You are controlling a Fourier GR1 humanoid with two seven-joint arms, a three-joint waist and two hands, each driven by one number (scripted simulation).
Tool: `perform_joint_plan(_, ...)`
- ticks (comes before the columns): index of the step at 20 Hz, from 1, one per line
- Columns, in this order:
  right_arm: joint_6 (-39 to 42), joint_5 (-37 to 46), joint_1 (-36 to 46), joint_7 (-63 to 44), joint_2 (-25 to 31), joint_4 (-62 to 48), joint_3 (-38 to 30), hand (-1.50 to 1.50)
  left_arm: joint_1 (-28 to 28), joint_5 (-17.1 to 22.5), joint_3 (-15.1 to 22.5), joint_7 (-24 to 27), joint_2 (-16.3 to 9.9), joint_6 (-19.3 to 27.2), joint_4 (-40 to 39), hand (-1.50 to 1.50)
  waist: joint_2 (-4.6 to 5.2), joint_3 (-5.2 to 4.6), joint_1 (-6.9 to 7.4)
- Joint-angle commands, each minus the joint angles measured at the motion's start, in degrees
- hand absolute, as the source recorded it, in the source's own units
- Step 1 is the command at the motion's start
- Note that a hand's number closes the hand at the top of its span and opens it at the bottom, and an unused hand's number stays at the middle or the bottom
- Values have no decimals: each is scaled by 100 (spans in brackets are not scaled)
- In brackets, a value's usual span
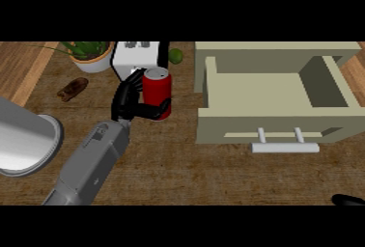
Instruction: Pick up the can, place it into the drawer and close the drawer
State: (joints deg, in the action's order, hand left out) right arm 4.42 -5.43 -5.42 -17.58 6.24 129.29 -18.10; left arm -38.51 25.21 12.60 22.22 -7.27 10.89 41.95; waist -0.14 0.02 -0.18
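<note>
The red can (158, 87) with a silver top stands upright left of the drawer. My left hand (130, 103) is curled round it from the left side, thumb across its lower front, and the grey forearm (96, 159) comes in from the lower left. The beige drawer (274, 118) is pulled open to the right of the can, its inside bare, and its white bar handle (285, 147) faces me. Only a black tip of my right hand (348, 199) shows at the lower right edge. I cannot tell whether the can rests on the counter or is lifted.
A white toaster (139, 54) stands just behind the can, with a potted plant (91, 55) to its left and a small green item (175, 56) to its right. A brown object (73, 89) lies at the left. A large grey cylinder (25, 140) fills the left edge.
</note>
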Motion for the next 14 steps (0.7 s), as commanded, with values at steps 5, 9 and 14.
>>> perform_joint_plan(5,-66,-46,76,-304,62,316,-48,-150,-1034,-260,106,-1579,341,823,972,150,-4,0,-24)
perform_joint_plan(9,67,-153,-88,-117,11,88,-105,-150,-1150,-390,192,-2336,254,1003,1783,150,-15,2,3)
perform_joint_plan(14,268,-166,-259,483,-8,-166,-237,-150,-2241,-672,-49,-2711,335,1173,1026,150,14,4,-81)
